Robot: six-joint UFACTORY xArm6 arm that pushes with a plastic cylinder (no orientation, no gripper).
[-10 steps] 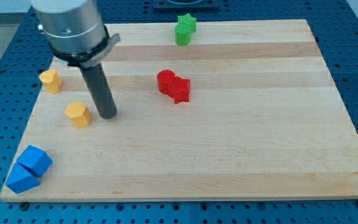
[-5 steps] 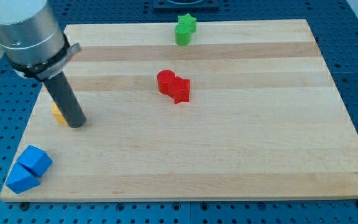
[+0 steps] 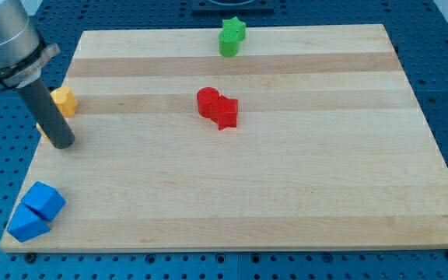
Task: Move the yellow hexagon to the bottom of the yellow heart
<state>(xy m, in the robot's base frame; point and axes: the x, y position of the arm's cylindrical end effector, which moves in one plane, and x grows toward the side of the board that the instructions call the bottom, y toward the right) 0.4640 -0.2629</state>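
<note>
The yellow heart [image 3: 64,101] sits near the board's left edge, in the view's upper left. My rod comes down from the top left, and my tip [image 3: 61,145] rests on the board just below the heart. The yellow hexagon [image 3: 40,128] is almost wholly hidden behind the rod. Only a sliver of it shows at the rod's left side, close to the board's left edge and below-left of the heart.
A green block [image 3: 232,36] stands at the top edge. A red cylinder [image 3: 208,102] and a second red block [image 3: 227,113] touch each other near the middle. Two blue blocks [image 3: 43,200] [image 3: 27,224] lie in the bottom left corner of the wooden board [image 3: 286,194].
My rod has swept left across the board, pushing the yellow hexagon left toward the edge. The hexagon is now mostly hidden, and the yellow heart is in view again.
</note>
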